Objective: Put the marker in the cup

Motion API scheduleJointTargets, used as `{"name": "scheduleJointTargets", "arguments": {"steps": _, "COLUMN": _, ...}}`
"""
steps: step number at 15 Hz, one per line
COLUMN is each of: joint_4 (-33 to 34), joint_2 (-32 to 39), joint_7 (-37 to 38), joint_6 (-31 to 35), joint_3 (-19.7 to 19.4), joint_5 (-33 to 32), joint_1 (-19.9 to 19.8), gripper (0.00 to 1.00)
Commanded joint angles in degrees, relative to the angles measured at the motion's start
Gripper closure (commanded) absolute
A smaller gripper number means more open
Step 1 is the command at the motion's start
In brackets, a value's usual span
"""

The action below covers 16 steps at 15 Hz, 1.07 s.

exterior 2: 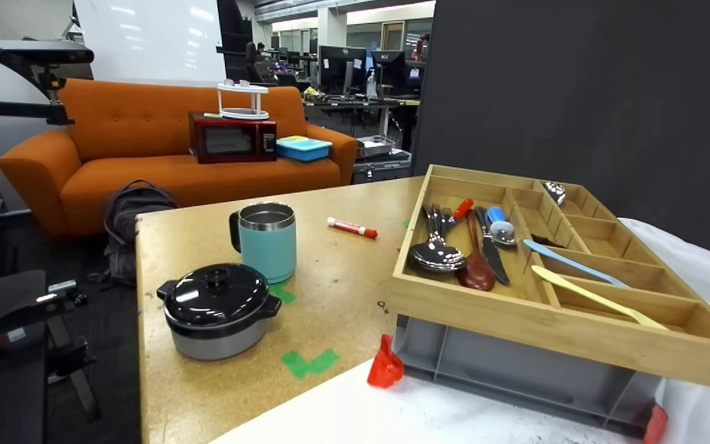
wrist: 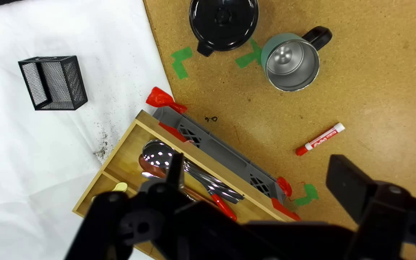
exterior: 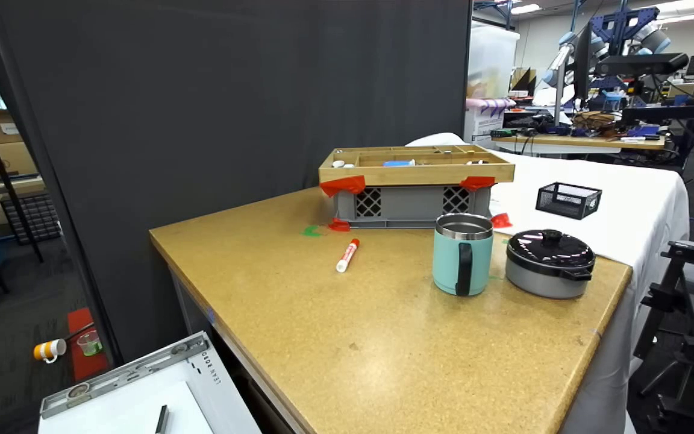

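"Four things are lining up for me from left to right in the wrist view: a wire-mesh basket (wrist: 73,83) is sitting on the white sheet (wrist: 5,151), a wooden tray (wrist: 211,168) is resting on a grey crate (wrist: 226,153), a lidded pot (wrist: 226,25) is standing on the worktop (wrist: 381,54), and just beside the pot the cup (wrist: 291,63) is standing upright, its mouth facing up."

"And where is the marker (wrist: 320,138) lying?"

"Farthest right of them, on the worktop, near the cup but outside it. Its red end is pointing left, its white end right."

"How are you expecting it to handle?"

"I'm judging it light, stiff and hardly fragile. Its smooth, round barrel is threatening to slip or roll, so I'm planning to take hold across the middle. I'm avoiding the red end, since I'm guessing it's a cap that could come loose."

"And how are your jaws standing to it?"

"They're standing wide apart, gripping nothing. In the wrist view the jaw farther left is overlapping the tray; the marker is showing just beyond the tip of the jaw farther right, touching neither. I'm judging it to be lying well below me, though neither exterior view is showing my jaws."
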Motion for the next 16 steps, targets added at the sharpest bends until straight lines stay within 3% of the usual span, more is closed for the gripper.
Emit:
{"name": "scheduleJointTargets", "arguments": {"steps": 1, "joint_4": 0.1, "joint_2": 1.3, "joint_7": 3.0, "joint_6": 0.6, "joint_3": 0.1, "joint_5": 1.9, "joint_1": 1.2, "gripper": 0.0}}
{"name": "scheduleJointTargets", "arguments": {"steps": 4, "joint_4": 0.8, "joint_2": 5.4, "joint_7": 10.4, "joint_6": 1.3, "joint_3": 1.8, "joint_5": 5.7, "joint_1": 2.3, "gripper": 0.0}}
{"name": "scheduleJointTargets", "arguments": {"steps": 9, "joint_4": 2.8, "joint_2": 12.3, "joint_7": 28.9, "joint_6": 5.6, "joint_3": 3.7, "joint_5": 7.8, "joint_1": 3.6, "gripper": 0.0}}
{"name": "scheduleJointTargets", "arguments": {"steps": 13, "joint_4": 5.3, "joint_2": 17.9, "joint_7": 41.5, "joint_6": 13.3, "joint_3": 3.8, "joint_5": 9.2, "joint_1": 5.6, "gripper": 0.0}}
{"name": "scheduleJointTargets", "arguments": {"steps": 16, "joint_4": 8.6, "joint_2": 24.0, "joint_7": 47.6, "joint_6": 19.0, "joint_3": 3.8, "joint_5": 6.6, "joint_1": 7.6, "gripper": 0.0}}
